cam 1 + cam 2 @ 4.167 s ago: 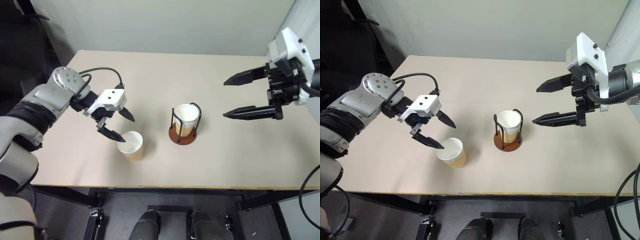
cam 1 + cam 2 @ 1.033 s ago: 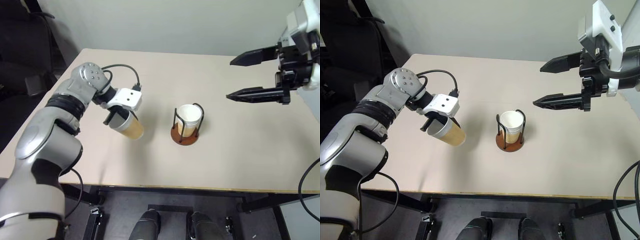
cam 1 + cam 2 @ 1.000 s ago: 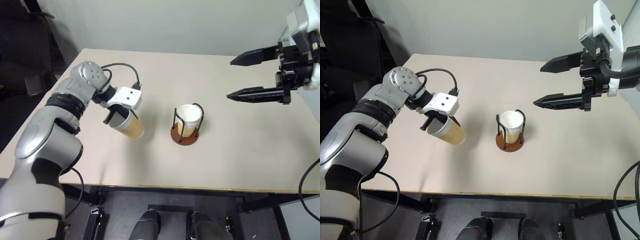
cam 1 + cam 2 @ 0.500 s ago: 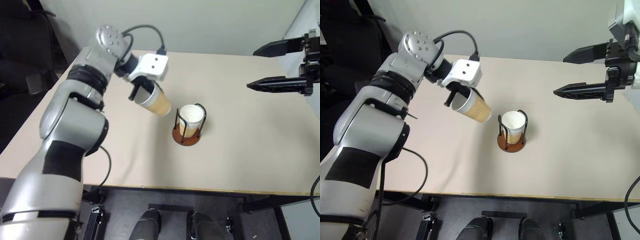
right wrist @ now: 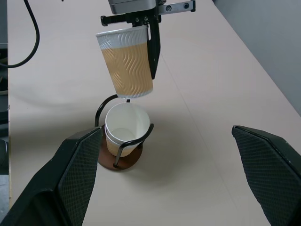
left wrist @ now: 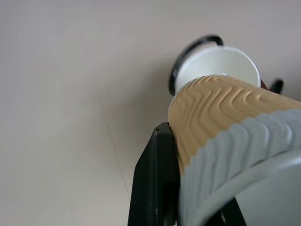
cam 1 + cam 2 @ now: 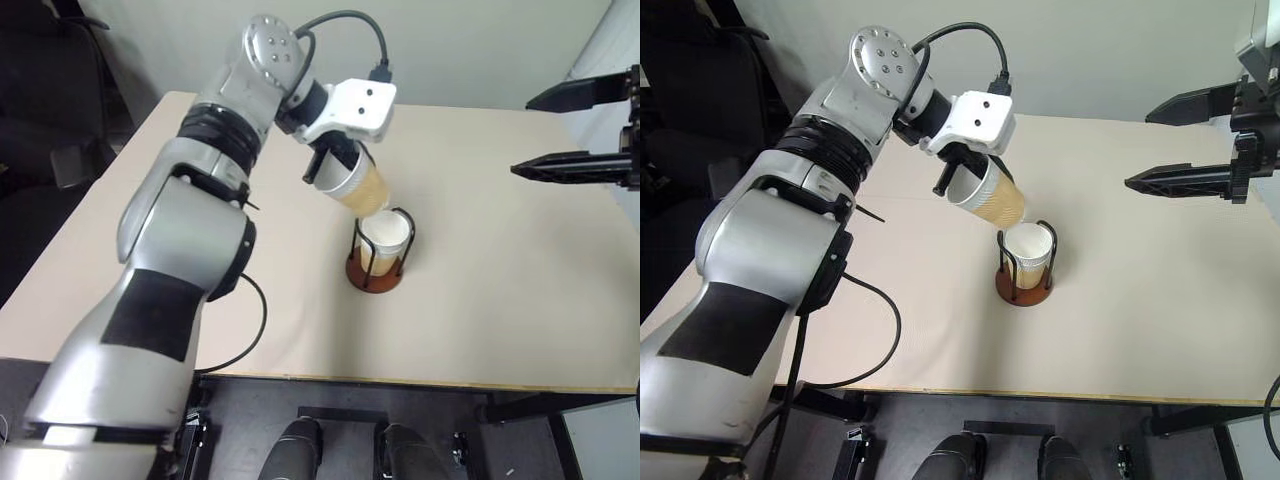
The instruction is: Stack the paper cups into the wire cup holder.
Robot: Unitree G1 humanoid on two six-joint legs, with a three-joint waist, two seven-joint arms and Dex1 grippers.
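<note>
The robot's left tool [image 7: 962, 178] is clenched on the rim of a tan, wave-ribbed paper cup [image 7: 992, 199] with a white rolled lip, one black finger inside the mouth and one flat along the outer wall. The held cup hangs tilted in the air, its narrow base pointing down toward the wire cup holder [image 7: 1025, 282] and sitting just above and beside the holder's top, not yet inside it.

The holder stands upright near the middle of the smooth, pale beige desk [image 7: 1160, 300]: a small round reddish-brown disc base carrying thin black wire loops. Nested cups [image 5: 123, 132] already sit inside the loops, a wide white interior facing up and a second white rim showing just below the first.

Off to the right, above the desk and well apart from the holder, the right tool [image 7: 1180, 142] hangs released, its two long black tapered fingers [image 5: 80, 162] spread wide, their inner faces cross-hatched with a fine diamond texture, grasping nothing.
</note>
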